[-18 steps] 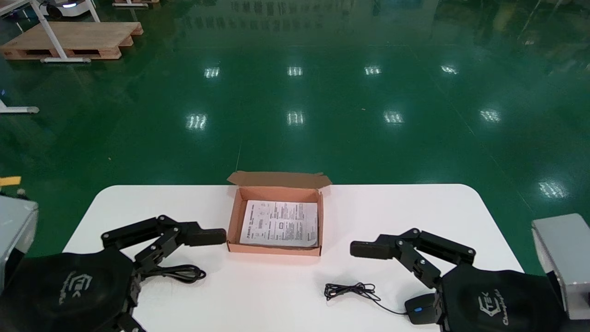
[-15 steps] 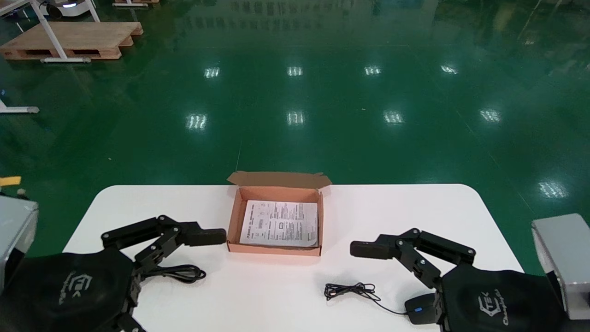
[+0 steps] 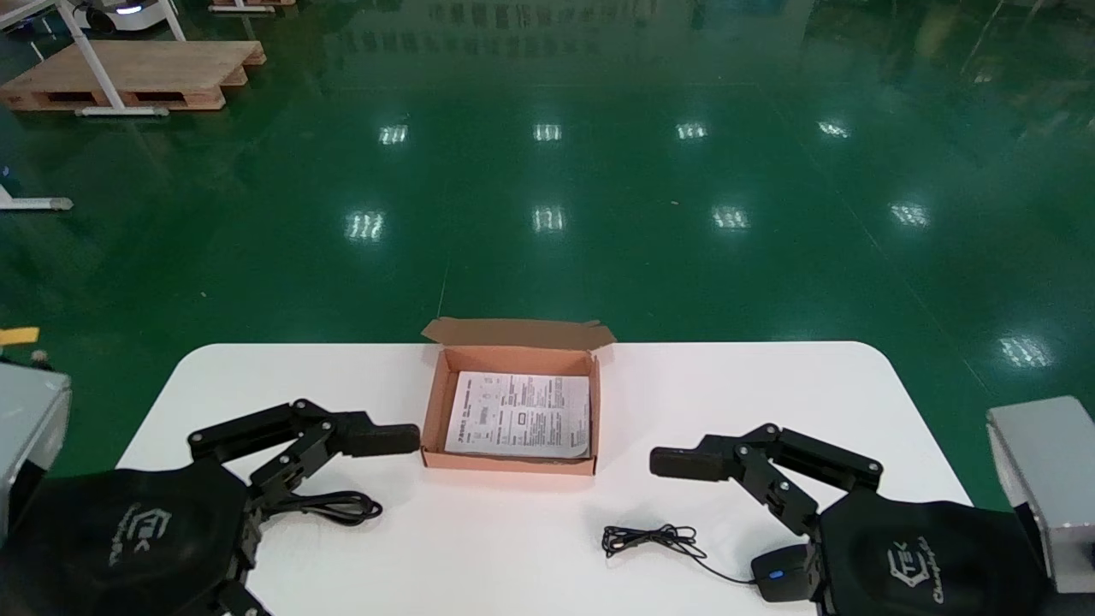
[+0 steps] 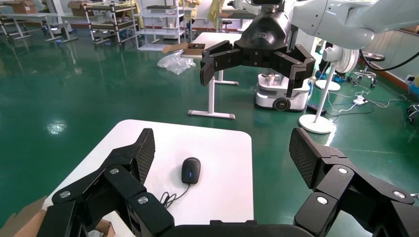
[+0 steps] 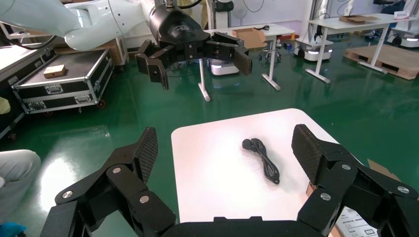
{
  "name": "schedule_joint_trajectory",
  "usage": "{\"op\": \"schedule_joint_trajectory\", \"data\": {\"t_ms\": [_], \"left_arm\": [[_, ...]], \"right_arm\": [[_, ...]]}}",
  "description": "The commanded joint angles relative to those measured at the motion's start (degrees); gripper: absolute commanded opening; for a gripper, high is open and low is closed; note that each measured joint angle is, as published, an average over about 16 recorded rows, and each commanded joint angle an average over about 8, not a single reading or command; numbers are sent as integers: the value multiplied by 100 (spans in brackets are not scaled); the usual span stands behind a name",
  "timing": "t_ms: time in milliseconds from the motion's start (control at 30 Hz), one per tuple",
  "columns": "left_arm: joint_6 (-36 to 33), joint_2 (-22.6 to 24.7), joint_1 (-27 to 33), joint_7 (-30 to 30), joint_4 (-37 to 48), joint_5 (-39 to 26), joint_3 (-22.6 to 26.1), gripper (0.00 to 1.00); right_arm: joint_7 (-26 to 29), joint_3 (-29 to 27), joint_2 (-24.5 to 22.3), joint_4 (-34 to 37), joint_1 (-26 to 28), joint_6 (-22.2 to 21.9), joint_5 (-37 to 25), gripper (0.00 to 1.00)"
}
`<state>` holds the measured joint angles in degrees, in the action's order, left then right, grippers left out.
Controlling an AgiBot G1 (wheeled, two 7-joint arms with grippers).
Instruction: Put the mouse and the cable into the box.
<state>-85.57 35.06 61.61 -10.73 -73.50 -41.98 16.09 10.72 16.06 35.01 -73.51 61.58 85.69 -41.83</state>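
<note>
An open cardboard box [image 3: 510,464] sits mid-table at the far side, with a printed sheet [image 3: 520,413] lying inside. A black mouse [image 3: 780,575] lies near the front right edge, and its thin wire [image 3: 650,541] is bunched to its left. The left wrist view also shows the mouse [image 4: 190,170]. A coiled black cable [image 3: 332,507] lies front left; the right wrist view shows the cable [image 5: 264,160] too. My left gripper [image 4: 225,153] hovers open above the cable, one finger [image 3: 381,440] beside the box. My right gripper [image 5: 226,148] hovers open over the mouse, holding nothing.
The white table [image 3: 513,547] has rounded corners, with green floor beyond its far edge. A wooden pallet [image 3: 137,73] lies far off at the back left. Grey robot housings [image 3: 1044,479] flank the table's front corners.
</note>
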Motion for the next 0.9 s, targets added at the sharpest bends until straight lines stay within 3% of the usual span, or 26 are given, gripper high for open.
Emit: {"op": "schedule_joint_trajectory", "data": {"t_ms": [33, 733, 900], "left_arm": [[0, 0, 0, 0, 0, 0, 0, 100], [-12, -11, -2, -2, -7, -19, 9, 100], [-223, -224, 231, -103, -142, -752, 317, 100]], "right_arm": [[0, 0, 0, 0, 0, 0, 0, 100], [-9, -13, -14, -18, -6, 18, 5, 100], [-212, 144, -4, -158, 32, -79, -535, 100]]}}
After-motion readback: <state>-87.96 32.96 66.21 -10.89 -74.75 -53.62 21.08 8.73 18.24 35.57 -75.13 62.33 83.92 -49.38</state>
